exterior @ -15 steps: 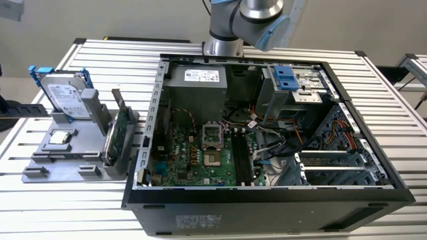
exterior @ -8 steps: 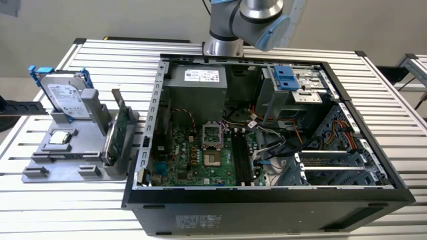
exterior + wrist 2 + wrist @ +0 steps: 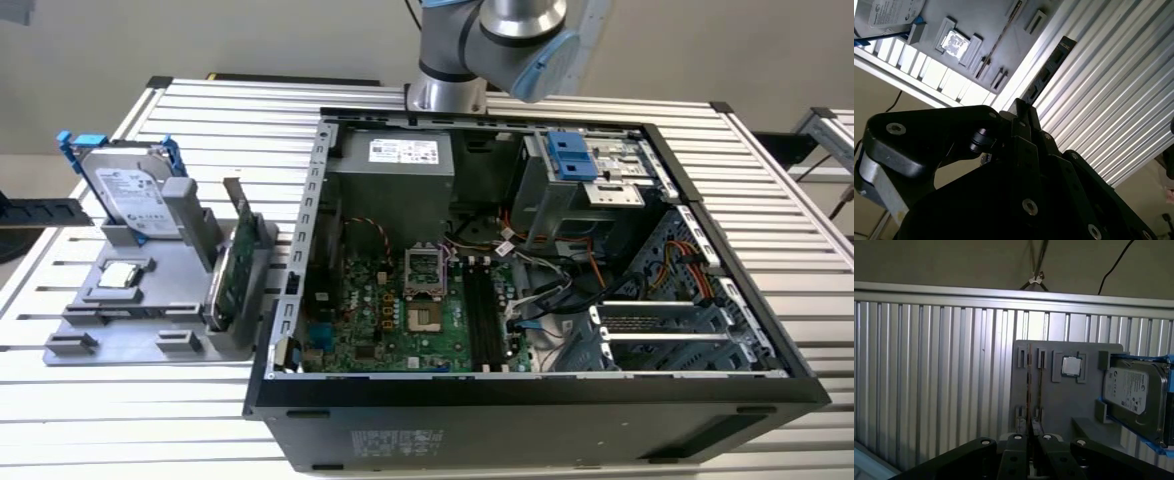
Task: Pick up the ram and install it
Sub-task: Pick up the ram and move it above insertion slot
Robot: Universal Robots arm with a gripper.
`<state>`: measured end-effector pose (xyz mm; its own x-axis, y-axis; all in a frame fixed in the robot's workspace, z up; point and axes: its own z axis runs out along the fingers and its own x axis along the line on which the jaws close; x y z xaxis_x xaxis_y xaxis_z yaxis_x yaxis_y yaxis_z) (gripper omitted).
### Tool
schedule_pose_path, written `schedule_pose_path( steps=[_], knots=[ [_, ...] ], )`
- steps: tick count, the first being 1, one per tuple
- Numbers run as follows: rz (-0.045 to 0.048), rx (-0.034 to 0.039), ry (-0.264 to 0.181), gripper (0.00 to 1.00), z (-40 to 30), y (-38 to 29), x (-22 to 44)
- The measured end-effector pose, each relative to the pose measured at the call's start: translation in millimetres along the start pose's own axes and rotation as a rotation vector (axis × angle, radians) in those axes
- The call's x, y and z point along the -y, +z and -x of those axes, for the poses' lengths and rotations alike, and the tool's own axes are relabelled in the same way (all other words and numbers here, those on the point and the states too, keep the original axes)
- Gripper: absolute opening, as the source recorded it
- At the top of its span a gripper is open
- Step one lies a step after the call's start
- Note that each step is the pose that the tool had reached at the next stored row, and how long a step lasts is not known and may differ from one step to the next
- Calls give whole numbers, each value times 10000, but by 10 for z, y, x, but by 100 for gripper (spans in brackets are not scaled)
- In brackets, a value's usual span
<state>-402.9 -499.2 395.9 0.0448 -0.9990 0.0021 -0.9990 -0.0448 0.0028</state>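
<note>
The ram [image 3: 236, 208] is a thin dark stick held in my gripper, out of the grey holder [image 3: 94, 300], at the exterior view's left edge. In the first wrist view the ram [image 3: 1040, 385] appears edge-on as a thin line, on the side of the green card [image 3: 1029, 380] away from the silver chip [image 3: 1071, 366]. My gripper [image 3: 1030, 439] hangs well above the holder, shut and holding the ram, its black fingers [image 3: 1023, 116] pressed against it. My arm [image 3: 514, 40] rises behind the open computer case [image 3: 534, 400].
The case lies open with its green motherboard [image 3: 387, 320] and long memory slots [image 3: 483, 315] facing up. A silver hard drive with blue rails [image 3: 131, 190] stands at the holder's far end. The ribbed metal table [image 3: 929, 380] stretches around the holder.
</note>
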Motion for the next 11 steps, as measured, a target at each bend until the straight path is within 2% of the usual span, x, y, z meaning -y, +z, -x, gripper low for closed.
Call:
schedule_pose_path(
  steps=[3,11],
  knots=[
    [0,0,0,0,0,-20,-1],
    [-1,1,0,0,0,-21,0]
  ],
)
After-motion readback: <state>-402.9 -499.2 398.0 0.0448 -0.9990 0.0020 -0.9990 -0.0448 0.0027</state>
